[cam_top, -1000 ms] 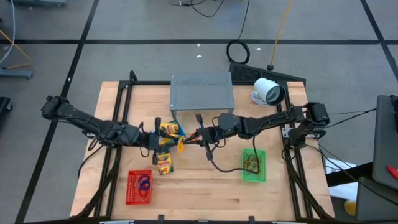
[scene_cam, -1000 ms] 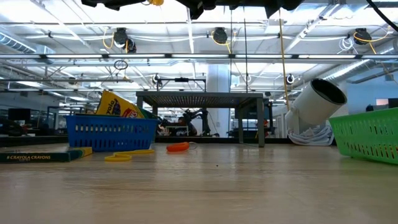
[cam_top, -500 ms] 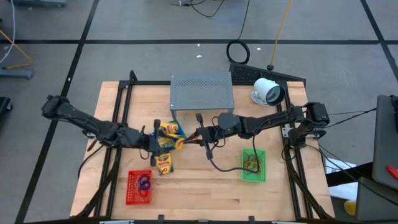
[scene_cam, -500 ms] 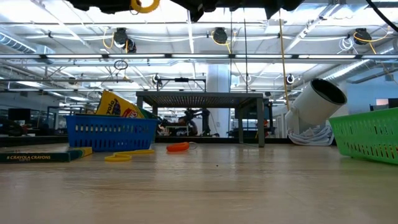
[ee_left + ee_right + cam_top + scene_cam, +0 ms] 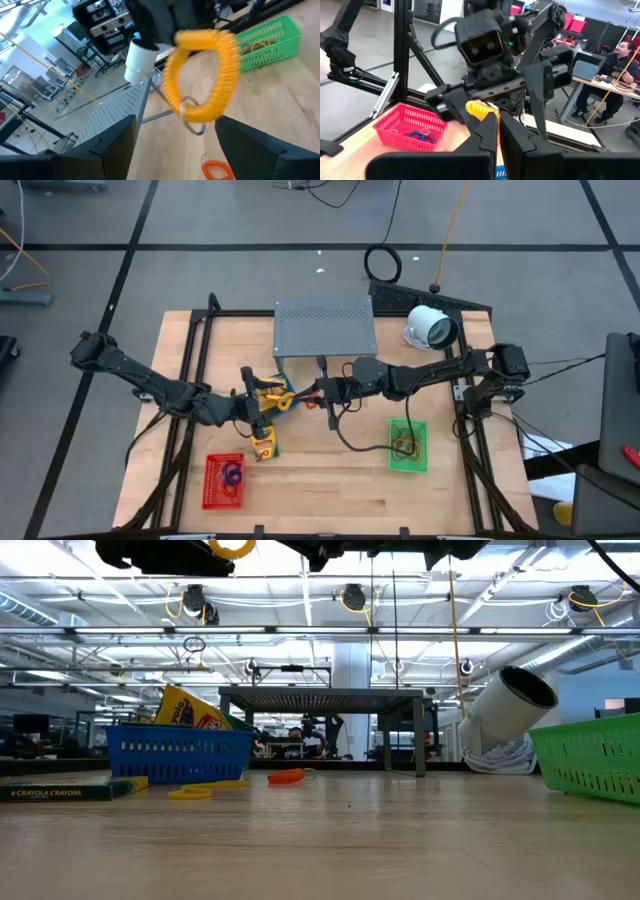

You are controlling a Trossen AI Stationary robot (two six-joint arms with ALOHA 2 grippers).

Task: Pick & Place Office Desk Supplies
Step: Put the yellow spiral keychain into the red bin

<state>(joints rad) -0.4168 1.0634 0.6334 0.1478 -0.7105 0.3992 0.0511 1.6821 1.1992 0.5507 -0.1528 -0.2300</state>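
A yellow coiled loop (image 5: pixel 200 75) with a small metal ring hangs in the air above the blue basket (image 5: pixel 180 752), with my right gripper (image 5: pixel 498 125) shut on it. My left gripper (image 5: pixel 175 135) faces it from the table's left, open, one finger on either side of the loop and apart from it. One yellow crayon pack (image 5: pixel 190 710) leans in the blue basket; another (image 5: pixel 265 444) lies flat on the table. The red basket (image 5: pixel 224 481) holds bands, and so does the green basket (image 5: pixel 408 446). An orange band (image 5: pixel 286 777) lies on the table. My right gripper pinches the upper part of the yellow coiled loop (image 5: pixel 186 39) between its two fingers. The fingers come level from the table's right side. The loop hangs below them, clear of the table and the blue basket.
The grey perforated stand (image 5: pixel 325 326) sits just beyond the grippers, and the white round device (image 5: pixel 432 327) at the far right. A yellow band (image 5: pixel 190 793) lies beside the blue basket. A person sits in the room behind (image 5: pixel 620 50).
My left gripper has opened, let go of the yellow coiled loop and turned at the wrist, sinking a little. The loop stays hanging from my right gripper.
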